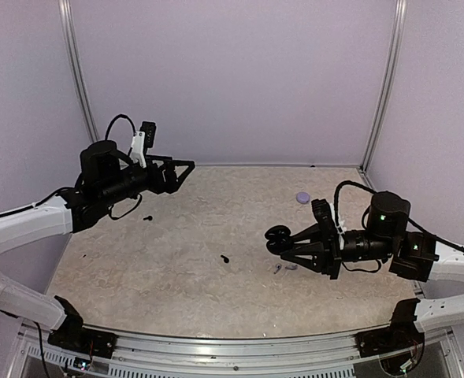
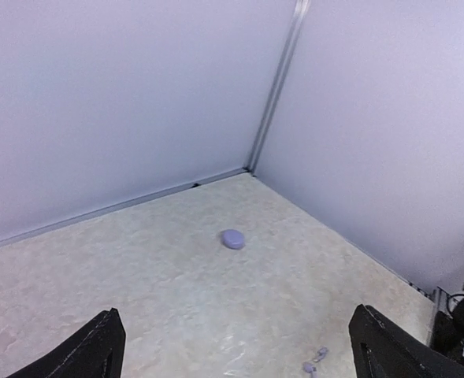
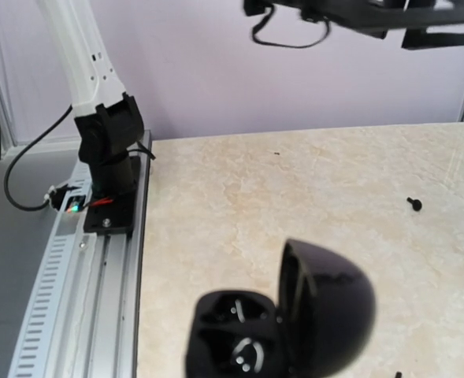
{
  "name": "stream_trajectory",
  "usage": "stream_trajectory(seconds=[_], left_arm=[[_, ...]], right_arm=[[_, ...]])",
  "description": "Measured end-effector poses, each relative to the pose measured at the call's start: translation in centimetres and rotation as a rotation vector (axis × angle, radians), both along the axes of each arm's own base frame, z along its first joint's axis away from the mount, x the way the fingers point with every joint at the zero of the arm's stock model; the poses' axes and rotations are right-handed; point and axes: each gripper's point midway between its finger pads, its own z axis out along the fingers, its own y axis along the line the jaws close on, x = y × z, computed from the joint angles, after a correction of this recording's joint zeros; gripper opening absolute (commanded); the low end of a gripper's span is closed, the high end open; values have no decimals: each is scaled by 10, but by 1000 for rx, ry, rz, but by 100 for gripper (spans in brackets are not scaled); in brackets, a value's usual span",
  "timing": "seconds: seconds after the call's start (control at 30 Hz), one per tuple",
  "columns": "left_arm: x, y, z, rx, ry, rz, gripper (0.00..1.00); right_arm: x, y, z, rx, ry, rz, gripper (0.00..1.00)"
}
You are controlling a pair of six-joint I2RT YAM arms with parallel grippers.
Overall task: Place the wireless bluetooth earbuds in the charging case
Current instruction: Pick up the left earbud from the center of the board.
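1. Charging case [image 1: 303,198]: one, closed, on the table [image 1: 176,268] far right, well apart from both grippers;
2. Wireless bluetooth earbuds [image 1: 292,266]: two, lying together near the right gripper [image 1: 281,246];
3. Right gripper: clamped on one open black clamshell [image 3: 283,323];
4. Left gripper [image 1: 183,175]: raised, fingers spread, empty;
5. Black specks [image 1: 224,258]: two, apart.

beige table [image 1: 176,276] carries a lavender case [image 1: 303,198], two earbuds [image 1: 279,268], black specks [image 1: 224,257].

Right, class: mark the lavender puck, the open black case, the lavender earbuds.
lavender puck [image 2: 232,239]: left wrist view, its top.
open black case [image 3: 330,307]: right wrist view, raised lid.
lavender earbuds [image 1: 292,266]: top external view, right bud.
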Motion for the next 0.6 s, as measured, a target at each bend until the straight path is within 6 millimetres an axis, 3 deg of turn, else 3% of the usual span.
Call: stream_trajectory(seconds=[0.13, 0.27, 0.43, 0.6], left_arm=[[58, 77, -40, 70, 147, 233, 93], [91, 116, -88, 182, 318, 346, 88], [113, 128, -138, 317, 475, 379, 84], [133, 132, -174, 427, 570, 382, 82]], right_arm=[[0, 0, 3, 11, 5, -3, 10], [2, 0, 4, 17, 6, -11, 10], [3, 0, 4, 20, 11, -17, 10], [4, 1, 1, 13, 15, -22, 10]])
